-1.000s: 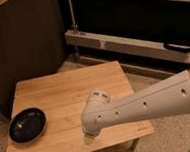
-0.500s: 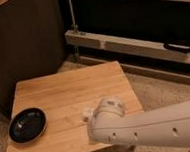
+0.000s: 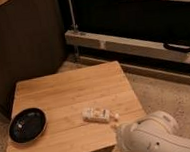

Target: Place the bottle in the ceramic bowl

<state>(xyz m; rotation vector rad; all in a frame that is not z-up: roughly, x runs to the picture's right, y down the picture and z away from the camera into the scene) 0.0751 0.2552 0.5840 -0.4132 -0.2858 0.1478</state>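
Note:
The bottle is small and white-cream with faint orange marks. It lies on its side on the wooden table, near the front right, with its cap end pointing right. The ceramic bowl is shallow, glossy black and empty, and sits at the table's left edge, well apart from the bottle. My white arm fills the bottom right, just off the table's front right edge and a little right of and below the bottle. The gripper is hidden behind the arm's rounded end. Nothing touches the bottle.
A dark cabinet wall stands behind the table on the left. A low metal shelf rail with an upright post runs along the back right. Speckled floor lies to the right of the table.
My arm has drawn back toward the bottom right, off the table. The bottle, covered by the arm before, now lies in plain sight. The bowl has not moved.

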